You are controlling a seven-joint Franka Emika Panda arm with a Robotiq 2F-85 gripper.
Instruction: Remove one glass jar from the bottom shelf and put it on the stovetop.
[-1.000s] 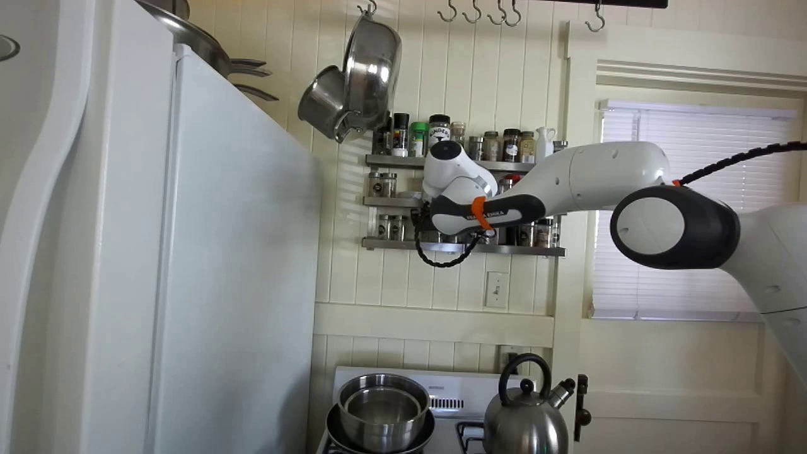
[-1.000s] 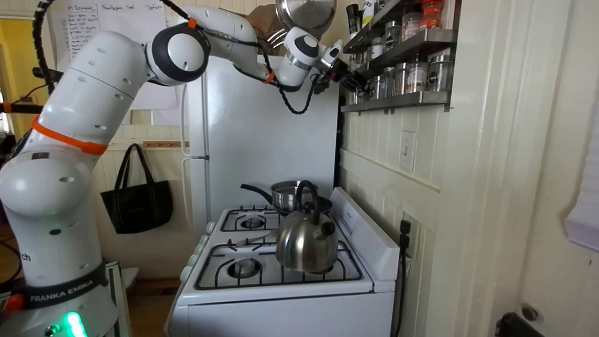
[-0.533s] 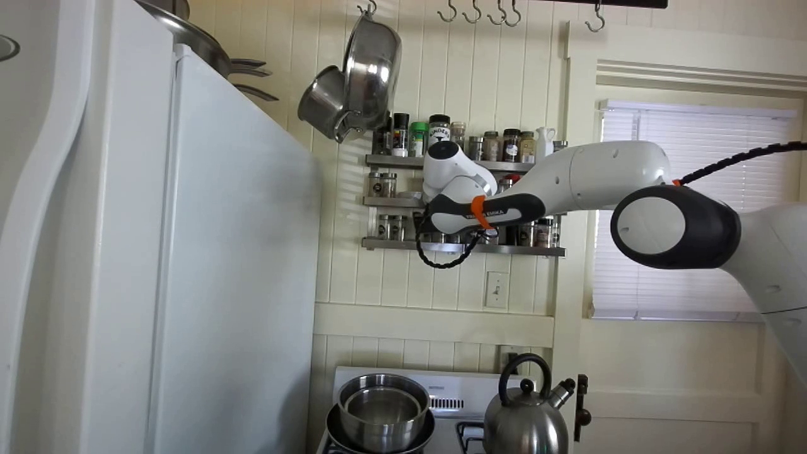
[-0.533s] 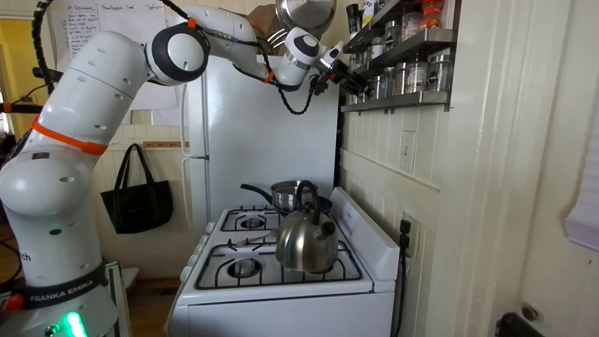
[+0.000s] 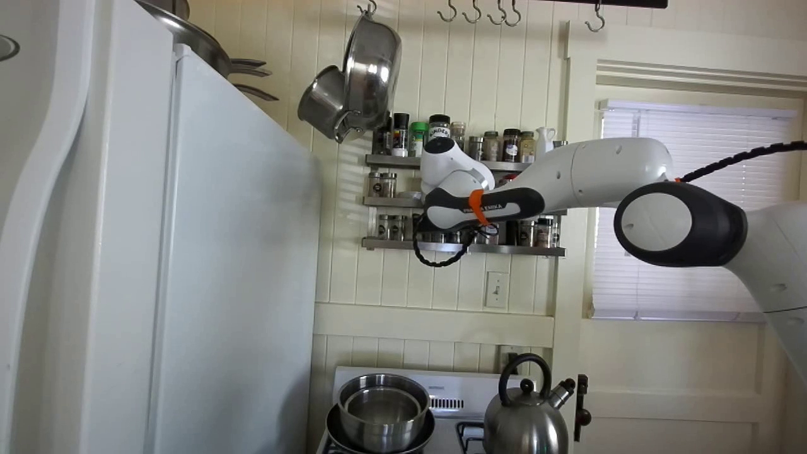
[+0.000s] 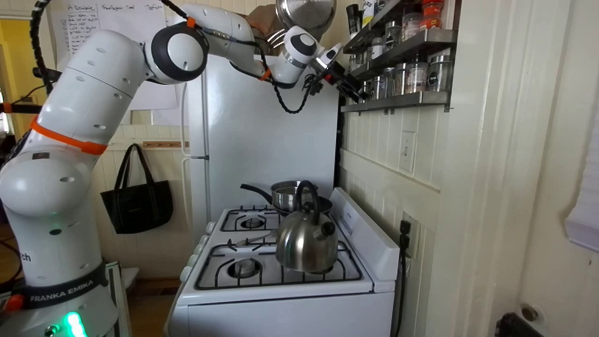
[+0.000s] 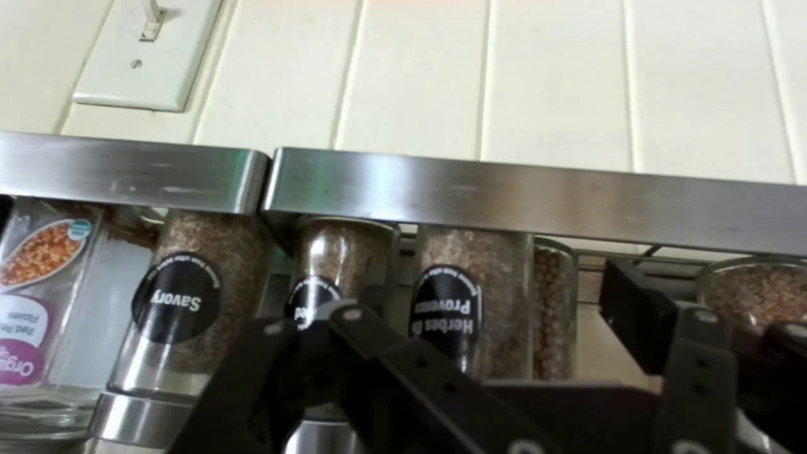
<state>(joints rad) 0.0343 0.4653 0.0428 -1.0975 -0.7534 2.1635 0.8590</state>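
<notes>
Several glass jars [image 6: 416, 77] stand upright on the bottom shelf [image 6: 402, 101], behind its steel front rail. Wrist view is inverted: lettering upside down, caps toward the lower edge.

By look, wrist view, left to right in frame: clear container [image 7: 44, 296], purple and white label. Savory jar [image 7: 189, 302]: clear glass, brown-green flakes, round black label, white print, steel cap. Past the rail joint, jar with a part-hidden black label [image 7: 343, 258], brown contents. Then Herbes De Provence jar [image 7: 488, 271]: grey-brown dried leaf, black label, white print, cap end hidden. Jar of round reddish-brown seeds [image 7: 555, 302] peeks out behind it. Jar of coarse reddish-brown bits [image 7: 756, 290] at the edge, partly covered. All see-through, contents plain through the glass.

Gripper [image 7: 492, 315]: spread wide, Herbes De Provence jar showing in the gap. Can't tell whether either finger touches glass. In an exterior view it tilts down, tips in front of the jars; arm [image 5: 567, 176] hides it in an exterior view.

Stovetop [image 6: 269, 276]: white, black grates. Steel kettle [image 6: 304, 243] sits on a grate, steel pot [image 5: 379, 440] nested in dark pan [image 5: 334, 425]; all three show in both exterior views. Light switch [image 5: 497, 290] on the cream panelled wall [image 5: 429, 277], below the bottom shelf.
</notes>
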